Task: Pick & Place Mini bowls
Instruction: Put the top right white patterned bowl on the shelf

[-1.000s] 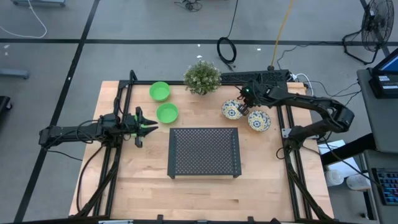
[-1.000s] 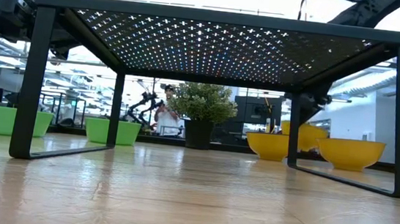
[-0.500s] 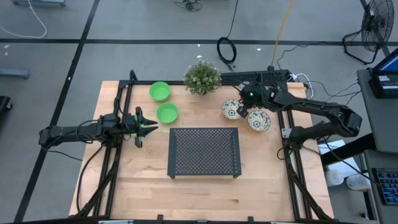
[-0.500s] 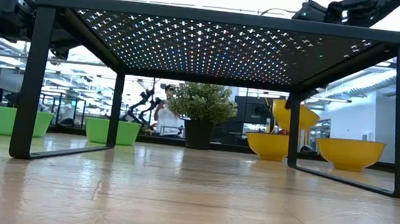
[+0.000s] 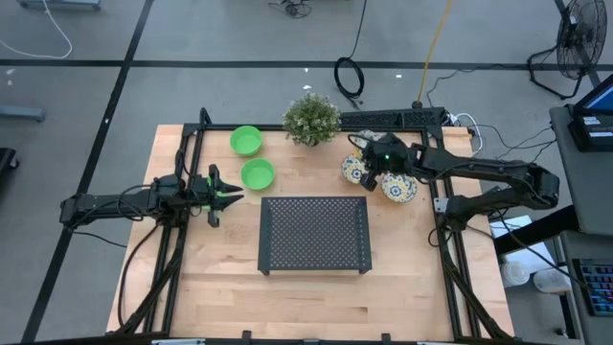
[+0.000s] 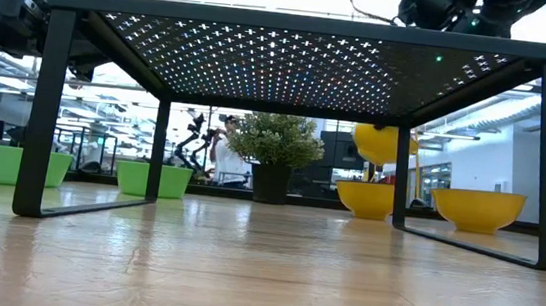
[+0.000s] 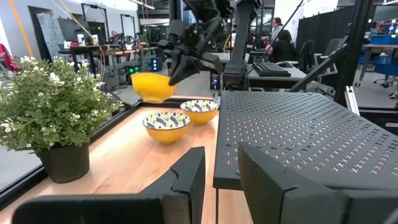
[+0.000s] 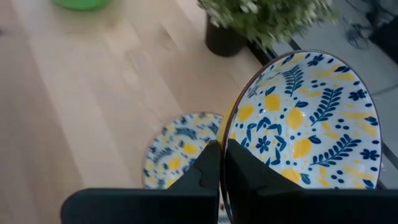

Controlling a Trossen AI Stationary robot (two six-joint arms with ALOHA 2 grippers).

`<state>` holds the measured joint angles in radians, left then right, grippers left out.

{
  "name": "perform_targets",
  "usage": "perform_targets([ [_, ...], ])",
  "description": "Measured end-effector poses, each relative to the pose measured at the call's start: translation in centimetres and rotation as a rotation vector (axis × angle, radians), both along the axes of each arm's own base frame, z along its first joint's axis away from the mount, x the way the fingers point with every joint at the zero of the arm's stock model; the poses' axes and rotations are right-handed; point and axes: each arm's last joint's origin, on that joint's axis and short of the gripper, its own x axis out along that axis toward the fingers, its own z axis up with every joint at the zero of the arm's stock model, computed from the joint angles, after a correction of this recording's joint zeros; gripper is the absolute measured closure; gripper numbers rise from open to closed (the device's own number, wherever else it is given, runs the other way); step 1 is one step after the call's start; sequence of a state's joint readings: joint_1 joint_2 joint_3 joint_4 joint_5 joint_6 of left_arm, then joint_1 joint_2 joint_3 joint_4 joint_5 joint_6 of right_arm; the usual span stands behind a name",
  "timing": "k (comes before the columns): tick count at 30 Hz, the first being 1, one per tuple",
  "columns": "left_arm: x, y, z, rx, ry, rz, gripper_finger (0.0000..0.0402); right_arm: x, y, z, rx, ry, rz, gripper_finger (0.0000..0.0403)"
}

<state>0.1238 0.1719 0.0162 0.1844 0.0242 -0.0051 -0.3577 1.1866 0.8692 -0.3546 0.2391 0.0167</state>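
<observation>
lifted clear: patterned bowl (image 8: 305, 130), rim pinched by right end effector (image 8: 221, 165), above table bowls (image 7: 166, 123).

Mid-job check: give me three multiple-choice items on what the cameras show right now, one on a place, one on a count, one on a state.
1. Where is the lifted patterned bowl?
A. On top of the black mesh rack
B. In the air above the two patterned bowls on the table, near the potted plant
C. Beside the green bowls

2. How many plain green bowls stand on the table?
A. One
B. Two
C. Three

3. What is the right gripper doing?
A. Hanging open over the rack
B. Shut on nothing
C. Shut on the rim of a patterned bowl

Answers: 1 B, the left wrist view shows it raised over the two patterned bowls, close to the potted plant. 2 C, the high view shows three green bowls. 3 C, the right gripper pinches the bowl's rim in its own wrist view.
</observation>
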Motion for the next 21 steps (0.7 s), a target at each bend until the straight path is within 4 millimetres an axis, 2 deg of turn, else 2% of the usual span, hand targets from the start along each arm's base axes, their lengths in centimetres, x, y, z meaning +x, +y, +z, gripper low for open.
perform_targets([
  [9, 0.0, 0.0, 0.0, 0.000, 0.000, 0.000, 0.0302, 1.2, 2.1, 1.1, -0.018, -0.058, 0.102, 0.0402],
  [21, 0.0, 0.0, 0.0, 0.000, 0.000, 0.000, 0.0302, 3.0, 5.9, 5.4, -0.066, -0.176, 0.275, 0.0403],
])
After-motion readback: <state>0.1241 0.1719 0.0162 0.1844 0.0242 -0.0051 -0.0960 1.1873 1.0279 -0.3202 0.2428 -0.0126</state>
